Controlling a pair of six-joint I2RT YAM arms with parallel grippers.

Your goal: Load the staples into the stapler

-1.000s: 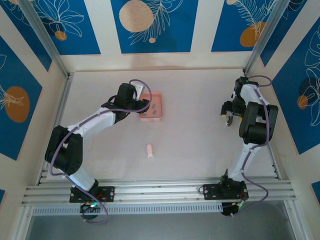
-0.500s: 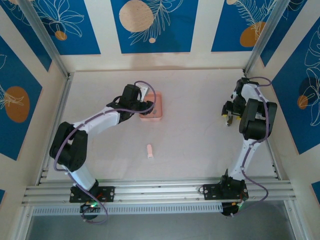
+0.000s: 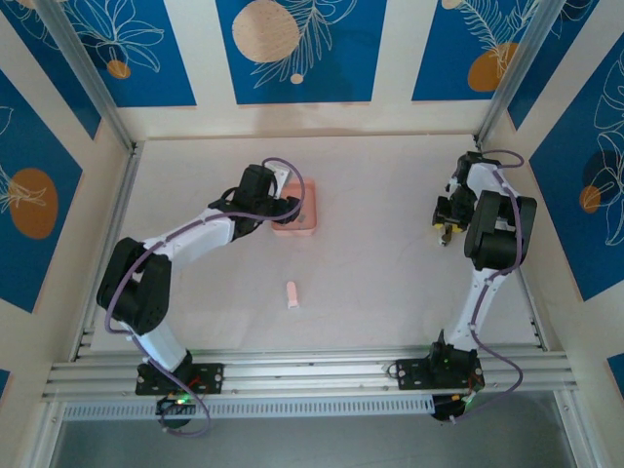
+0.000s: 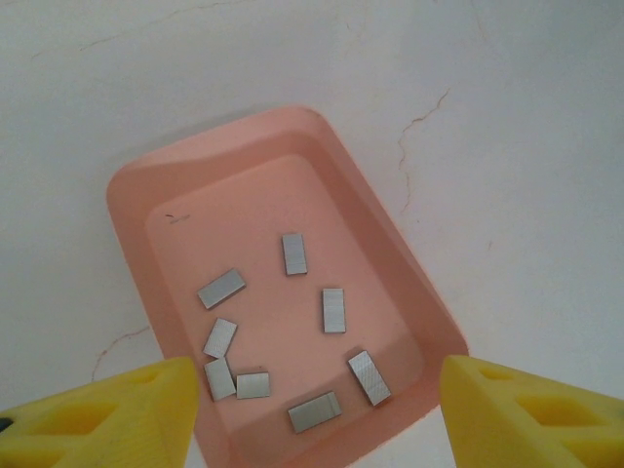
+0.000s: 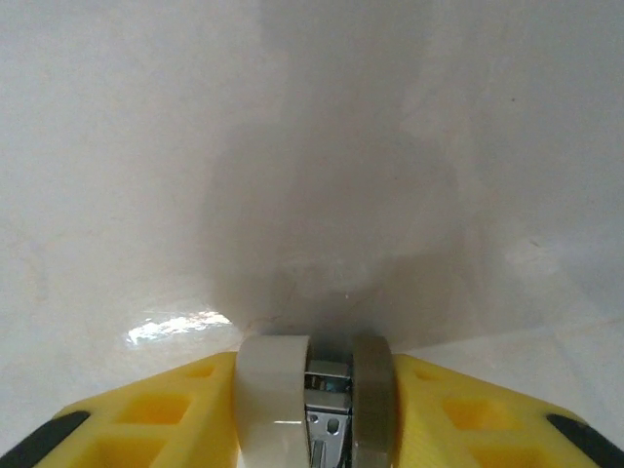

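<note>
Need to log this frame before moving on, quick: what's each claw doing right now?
Left claw: open, empty, above the tray of staples.
Right claw: closed on what looks like the stapler, pale with metal inside.

Pink tray (image 4: pixel 244 151) on white table (image 3: pixel 390 244), blue floral wall panels (image 3: pixel 341 58)

My left arm (image 3: pixel 190 237) and right arm (image 3: pixel 470 304) were white tubes with bulky black joints, a lilac cable (image 3: pixel 283 164) looping along each. Black bases (image 3: pixel 180 375) sat at six o'clock. My left gripper (image 4: pixel 317 370) and right gripper (image 5: pixel 314 361) had bright yellow, hollow-pocketed fingers (image 4: pixel 107 414), edged outside with black.
</note>
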